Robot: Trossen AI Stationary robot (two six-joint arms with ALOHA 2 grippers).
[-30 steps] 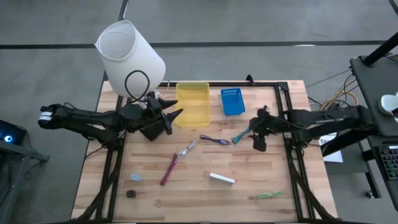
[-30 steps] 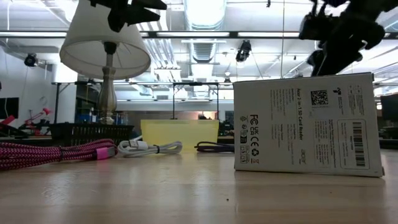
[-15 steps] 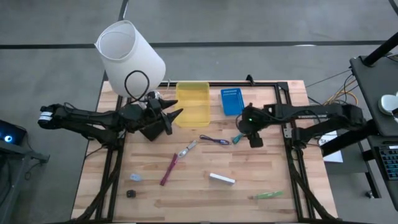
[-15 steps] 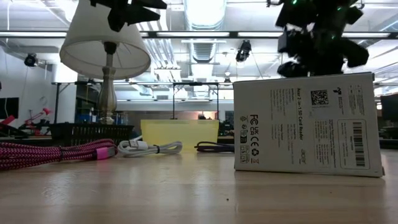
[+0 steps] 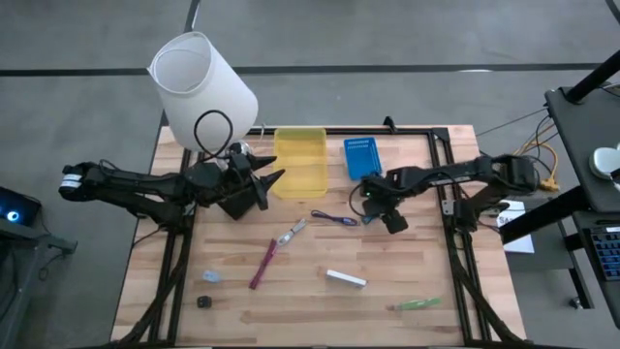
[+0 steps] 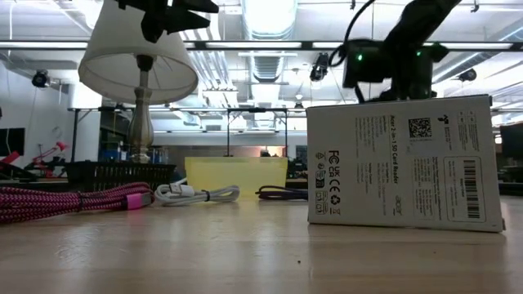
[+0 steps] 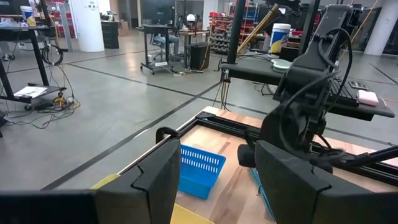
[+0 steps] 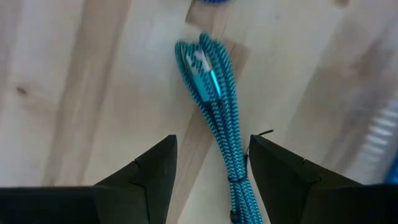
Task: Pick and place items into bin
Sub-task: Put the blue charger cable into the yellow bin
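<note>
Right wrist view looks straight down between 2 spread dark fingers (image 8: 149,174) at a teal braided cable (image 8: 214,99) bundled on the wood; the right gripper (image 5: 380,206) is partly open above it with nothing in its grasp, and the cable lies apart from both fingers.

From above, nearest the front edge lie a green strip (image 5: 418,303), a white bar (image 5: 346,278), a small grey bit (image 5: 211,277) and a black bit (image 5: 203,301). Further in sit a maroon cable (image 5: 263,264), a white cable (image 5: 292,232) and a purple cable (image 5: 334,218), with the teal one just beside the right gripper. At the far side stands the yellow bin (image 5: 300,160), which looks empty, next to a blue basket (image 5: 362,158).

The left gripper (image 5: 263,181) waits just beside the bin's left edge, under the white lamp (image 5: 201,79); its fingers stand apart and empty in its own wrist view.

My judgement: the task is barely begun. All 8 items are on the table outside the bin, and the teal cable looks like the first pick, needing a descent and closure before any carry to the bin.
</note>
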